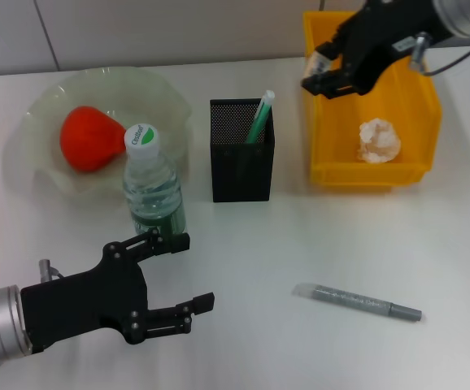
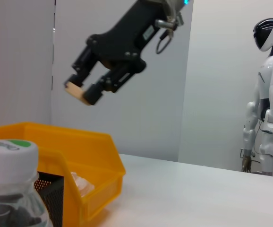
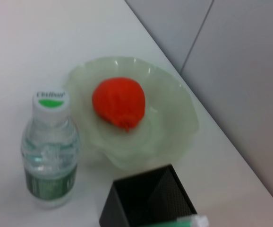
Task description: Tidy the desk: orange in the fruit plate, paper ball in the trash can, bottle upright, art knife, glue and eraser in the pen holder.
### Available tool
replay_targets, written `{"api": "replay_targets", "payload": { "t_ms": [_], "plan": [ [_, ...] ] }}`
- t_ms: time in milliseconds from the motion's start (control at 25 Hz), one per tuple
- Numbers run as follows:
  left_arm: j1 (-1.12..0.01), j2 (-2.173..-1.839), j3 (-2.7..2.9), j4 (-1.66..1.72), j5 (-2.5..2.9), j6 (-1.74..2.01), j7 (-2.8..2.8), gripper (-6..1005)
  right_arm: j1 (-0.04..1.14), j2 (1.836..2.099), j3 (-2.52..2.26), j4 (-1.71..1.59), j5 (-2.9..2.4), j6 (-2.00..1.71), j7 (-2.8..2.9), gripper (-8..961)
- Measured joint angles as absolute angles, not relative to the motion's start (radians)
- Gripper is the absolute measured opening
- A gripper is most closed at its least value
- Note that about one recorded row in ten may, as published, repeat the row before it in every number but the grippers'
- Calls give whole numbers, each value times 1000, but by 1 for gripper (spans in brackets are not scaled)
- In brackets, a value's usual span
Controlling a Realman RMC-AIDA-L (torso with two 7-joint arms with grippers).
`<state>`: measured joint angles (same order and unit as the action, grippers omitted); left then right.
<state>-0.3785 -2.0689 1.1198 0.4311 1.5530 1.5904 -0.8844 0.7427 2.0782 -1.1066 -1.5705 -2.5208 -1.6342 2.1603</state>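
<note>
left pincer (image 1: pixel 193 272): matte black, visible screws | forearms: silver | right pincer (image 1: pixel 326 75): black, cabled

The white desk (image 1: pixel 316 244) stood against a pale grey wall (image 2: pixel 146 113) made of panels with thin seams, and a white humanoid figure with a dark face (image 2: pixel 268 94) stood in the far corner.

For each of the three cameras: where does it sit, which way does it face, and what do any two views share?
Head view: on the head, looking down at the desk; left pincer open near the bottle, right pincer over the yellow bin.
Left wrist view: low at desk level, facing across to the bin; the right pincer shows above.
Right wrist view: high up, facing the orange in the fruit plate; no arm shows.
Shared: all three see the bottle.
</note>
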Motion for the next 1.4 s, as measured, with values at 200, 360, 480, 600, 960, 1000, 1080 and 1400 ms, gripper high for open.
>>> {"api": "replay_targets", "payload": {
  "t_ms": [200,360,480,600,960,1000,1080,1400],
  "plan": [
    [-374,-2069,1120,430,1551,1593,-881,847,785,2078,-1114,-1443,-2475,-1553,2150,410],
    [-371,-2069,1120,429,1551,1596,-880,847,807,2077,-1148,-1336,-2469,-1484,2128,410],
    [-369,-2069,1120,429,1551,1600,-880,847,813,2077,-1162,-1292,-2470,-1455,2121,409],
    [-368,-2069,1120,429,1551,1611,-880,847,819,2076,-1170,-1238,-2469,-1412,2098,409],
    [-368,-2066,1124,430,1553,1629,-880,847,839,2078,-1182,-1112,-2432,-1302,2032,409],
    [-368,-2066,1124,430,1553,1629,-880,847,839,2078,-1182,-1112,-2432,-1302,2032,409],
    [-368,-2065,1127,430,1554,1634,-880,847,844,2078,-1183,-1093,-2419,-1290,2023,409],
    [-368,-2064,1129,430,1554,1637,-880,847,866,2079,-1183,-1039,-2417,-1259,2020,429]
  ]
}}
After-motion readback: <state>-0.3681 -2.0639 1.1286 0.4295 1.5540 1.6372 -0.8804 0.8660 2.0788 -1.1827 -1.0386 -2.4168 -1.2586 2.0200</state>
